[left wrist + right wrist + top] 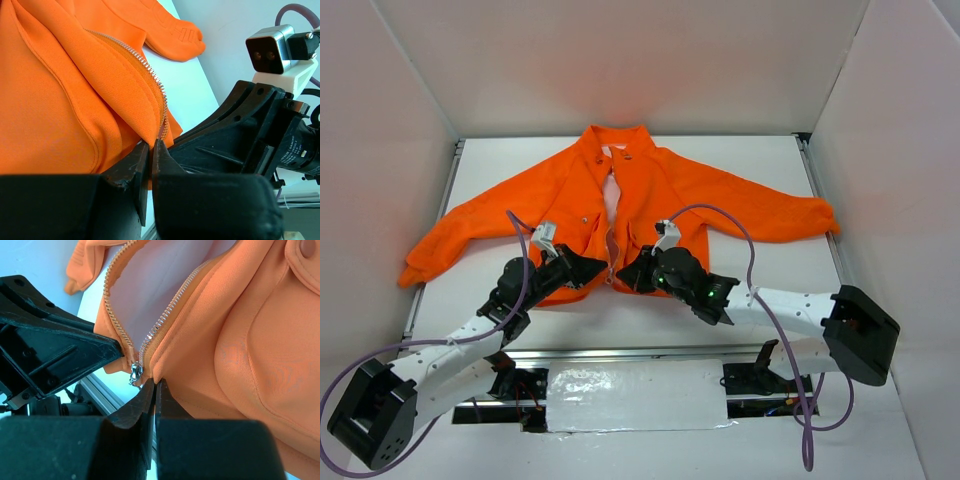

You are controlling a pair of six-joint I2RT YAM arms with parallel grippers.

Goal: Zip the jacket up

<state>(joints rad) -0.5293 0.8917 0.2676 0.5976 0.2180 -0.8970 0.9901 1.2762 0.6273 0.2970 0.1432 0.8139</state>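
Note:
The orange jacket lies flat on the white table, front up, collar far, zipper open along the middle. My left gripper is shut on the hem of the jacket's left front panel beside the zipper teeth. My right gripper is shut on the hem of the right front panel, just beside the silver zipper slider at the bottom of the zipper. The two grippers nearly touch at the hem.
White walls enclose the table on three sides. A metal rail runs along the near edge. Purple cables loop over both arms. The jacket's sleeves spread left and right.

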